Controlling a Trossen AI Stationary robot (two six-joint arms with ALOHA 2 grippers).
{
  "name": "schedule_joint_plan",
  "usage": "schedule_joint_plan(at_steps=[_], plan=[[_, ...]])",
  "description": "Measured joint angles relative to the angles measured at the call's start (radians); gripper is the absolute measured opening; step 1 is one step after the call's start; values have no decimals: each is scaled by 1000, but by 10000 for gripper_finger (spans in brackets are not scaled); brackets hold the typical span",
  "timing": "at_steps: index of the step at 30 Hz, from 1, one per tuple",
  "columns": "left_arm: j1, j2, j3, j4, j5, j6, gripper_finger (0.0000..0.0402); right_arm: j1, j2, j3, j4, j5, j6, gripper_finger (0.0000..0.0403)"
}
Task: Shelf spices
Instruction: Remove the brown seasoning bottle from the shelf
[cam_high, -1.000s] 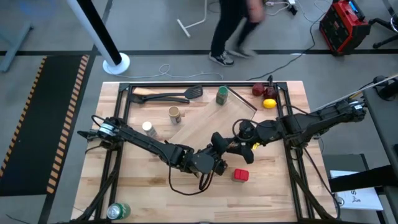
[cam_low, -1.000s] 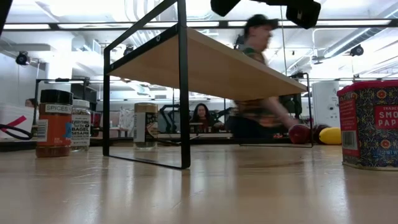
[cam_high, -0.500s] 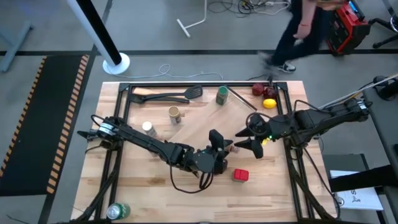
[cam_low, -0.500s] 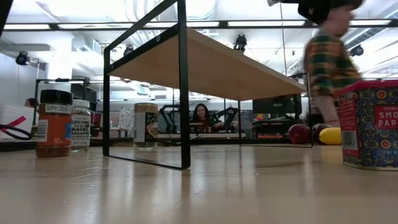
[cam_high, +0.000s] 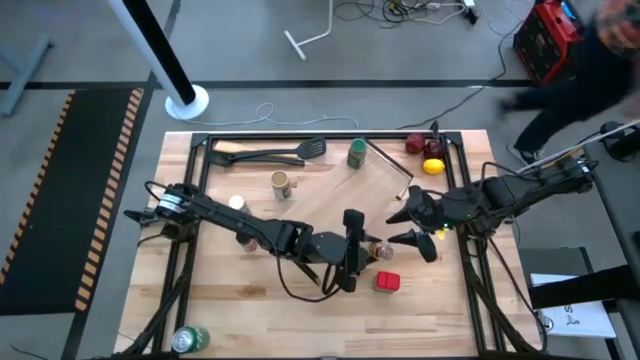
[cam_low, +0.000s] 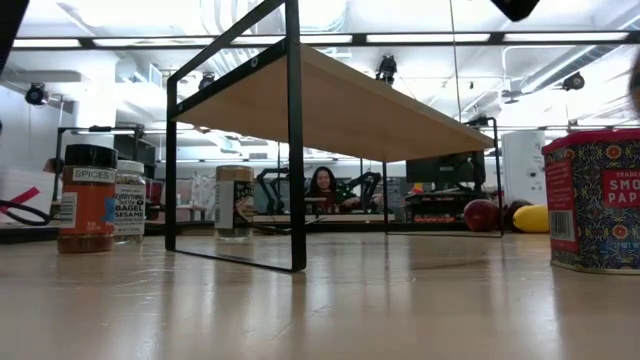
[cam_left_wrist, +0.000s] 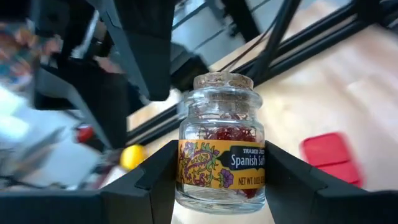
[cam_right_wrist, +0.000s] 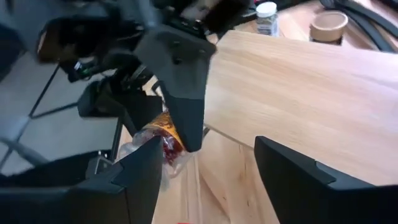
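While the left gripper (cam_left_wrist: 221, 186) holds its two fingers clamped on the flanks of a small clear saffron jar (cam_left_wrist: 222, 158) with a cork stopper, the jar stands upright between them, label facing the wrist camera, carried above the table near the front edge of the shelf (cam_high: 340, 190). Just beyond those fingers sits the red square tin (cam_high: 387, 282) on the table, and a little farther off the right gripper (cam_high: 418, 225) hangs with its fingers spread wide and empty, pointing back toward the jar from beside the shelf's right end. Farther out from the left fingers, the tan open-top cylinder (cam_high: 281, 184) and the green jar (cam_high: 357, 153) already stand on the board, while a white-capped jar (cam_high: 236, 204) shows beside the left arm; in the low view a black-capped jar (cam_low: 86, 198) and a sesame jar (cam_low: 130, 202) wait on the table to the left of the raised board. To do this step well, I judge the jar should be kept vertical and lifted clear of the board's edge before moving inward, so its base does not catch the thin black bar. Setting it on bare wood well apart from the cylinder would leave room for the rest, and the fingers should part only once the base rests flat. The right arm should hold off until the left has withdrawn.
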Motion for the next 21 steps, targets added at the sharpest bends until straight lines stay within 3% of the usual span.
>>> schedule_joint_plan(at_steps=[8, 16, 21], plan=[[51, 0, 0, 20, 216, -97, 179, 21, -33, 9, -21, 1, -156, 229], [86, -1, -17, 139, 391, -180, 179, 46, 47, 198, -245, 62, -217, 237], [97, -1, -86, 303, 430, -238, 179, 80, 96, 290, -339, 104, -236, 231]])
